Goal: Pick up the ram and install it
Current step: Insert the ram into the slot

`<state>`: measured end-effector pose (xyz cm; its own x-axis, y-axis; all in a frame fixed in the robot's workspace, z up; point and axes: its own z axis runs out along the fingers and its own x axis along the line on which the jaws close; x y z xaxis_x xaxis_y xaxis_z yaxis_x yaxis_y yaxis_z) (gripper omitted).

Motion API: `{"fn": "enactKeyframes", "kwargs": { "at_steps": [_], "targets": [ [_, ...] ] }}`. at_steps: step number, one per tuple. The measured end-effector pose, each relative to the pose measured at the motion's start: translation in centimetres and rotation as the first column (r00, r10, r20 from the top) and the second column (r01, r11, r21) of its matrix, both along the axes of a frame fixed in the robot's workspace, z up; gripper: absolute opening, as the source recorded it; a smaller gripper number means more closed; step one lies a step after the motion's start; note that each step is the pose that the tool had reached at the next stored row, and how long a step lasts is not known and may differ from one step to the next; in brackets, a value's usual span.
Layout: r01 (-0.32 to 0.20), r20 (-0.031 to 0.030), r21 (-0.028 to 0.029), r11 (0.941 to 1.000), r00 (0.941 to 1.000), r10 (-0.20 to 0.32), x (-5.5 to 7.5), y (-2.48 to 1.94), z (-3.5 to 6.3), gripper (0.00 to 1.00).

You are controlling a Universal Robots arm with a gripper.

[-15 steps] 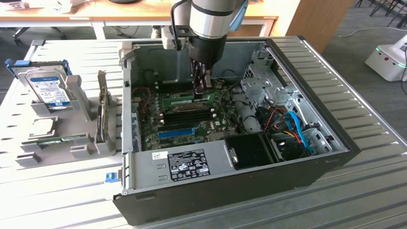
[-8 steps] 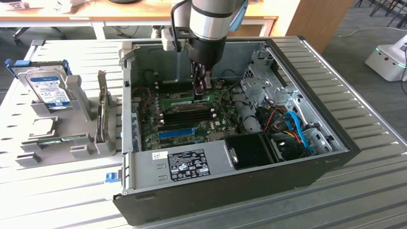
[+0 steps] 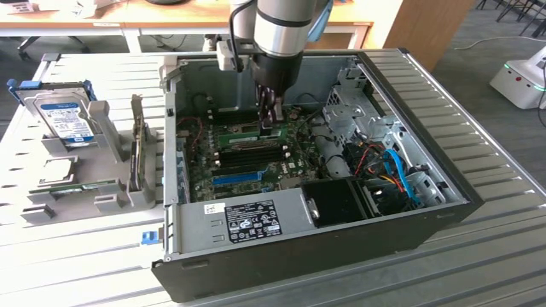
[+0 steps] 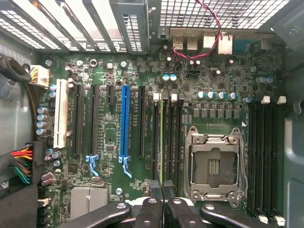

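Note:
The ram (image 3: 237, 133) is a slim green stick lying along a black memory slot on the motherboard (image 3: 256, 160) inside the open computer case (image 3: 298, 236). In the wrist view the ram (image 4: 161, 137) shows edge-on as a thin yellow-green line standing in one of the long black slots beside the CPU socket (image 4: 213, 164). My gripper (image 3: 270, 123) hangs over the end of the stick on the exterior view's right. The gripper (image 4: 163, 202) is shut, its two black fingers closed on the stick near that end.
The bright blue expansion slot (image 4: 125, 121) lies a few slots away from the ram. A black fan shroud (image 3: 341, 201) and blue cables (image 3: 401, 169) fill the case's near right. Outside the case, a hard drive (image 3: 66, 118) and a grey holder rack (image 3: 137, 157) stand on the slatted table.

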<state>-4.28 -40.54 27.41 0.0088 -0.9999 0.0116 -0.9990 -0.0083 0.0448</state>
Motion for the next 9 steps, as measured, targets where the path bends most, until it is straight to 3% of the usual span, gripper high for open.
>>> {"fn": "enactKeyframes", "kwargs": {
  "at_steps": [9],
  "targets": [
    [0.000,0.0000,-0.0001,1.0000,1.0000,0.000,0.00,0.00,-0.38,0.12]
  ]
}}
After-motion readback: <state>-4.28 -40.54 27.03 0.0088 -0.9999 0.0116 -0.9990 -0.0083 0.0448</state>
